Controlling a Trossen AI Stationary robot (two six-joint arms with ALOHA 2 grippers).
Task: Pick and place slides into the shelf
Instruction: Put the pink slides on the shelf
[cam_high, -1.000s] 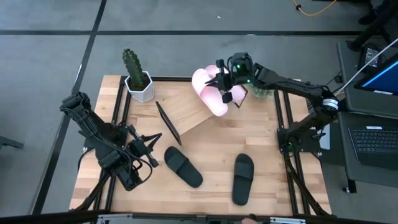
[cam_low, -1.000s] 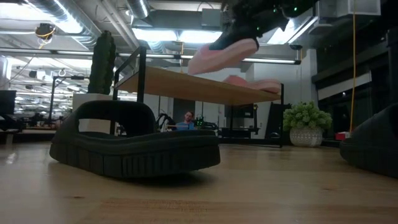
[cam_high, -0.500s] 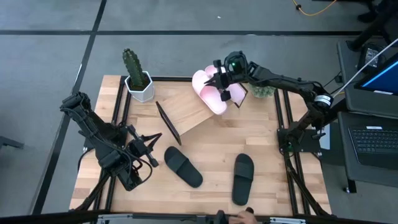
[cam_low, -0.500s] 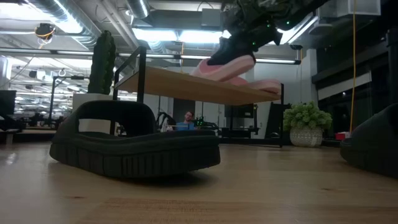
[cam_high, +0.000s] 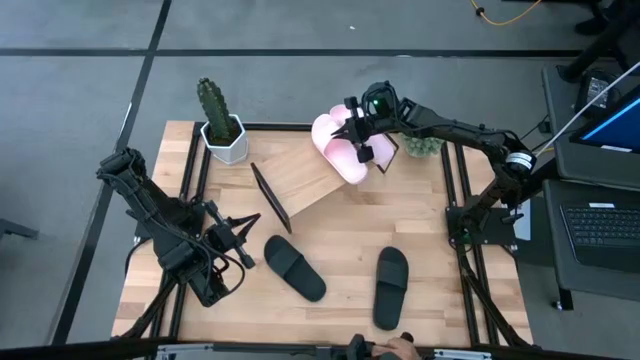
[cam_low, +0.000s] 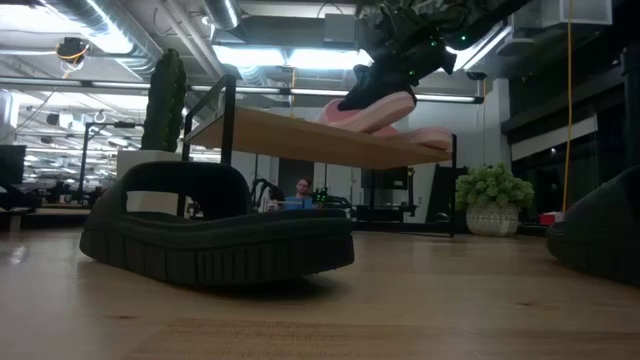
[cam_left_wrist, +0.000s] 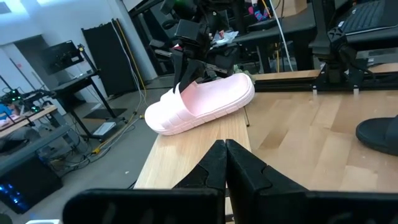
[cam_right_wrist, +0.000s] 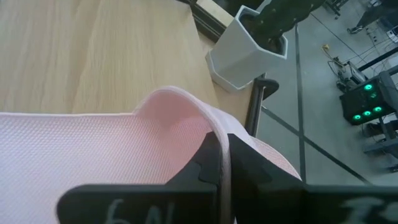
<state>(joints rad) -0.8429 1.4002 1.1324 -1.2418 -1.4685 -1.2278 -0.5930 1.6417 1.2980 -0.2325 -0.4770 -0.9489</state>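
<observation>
At far right of the shelf (cam_high: 305, 178), right gripper (cam_high: 357, 133) pinches a pink slide (cam_high: 336, 152) by its strap, long axis across the board; left gripper (cam_high: 243, 244) pressed together, idle near-left.

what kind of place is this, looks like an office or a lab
Most likely a robotics lab in an open-plan office: a wooden work table flanked by two robot arms, a laptop on a side stand, and in the low view exposed ceiling ducts over rows of desks.

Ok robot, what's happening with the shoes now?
Right gripper shut on pale pink slide over slanted wooden shelf. Left gripper shut, waiting. Two black slides on table.
</observation>
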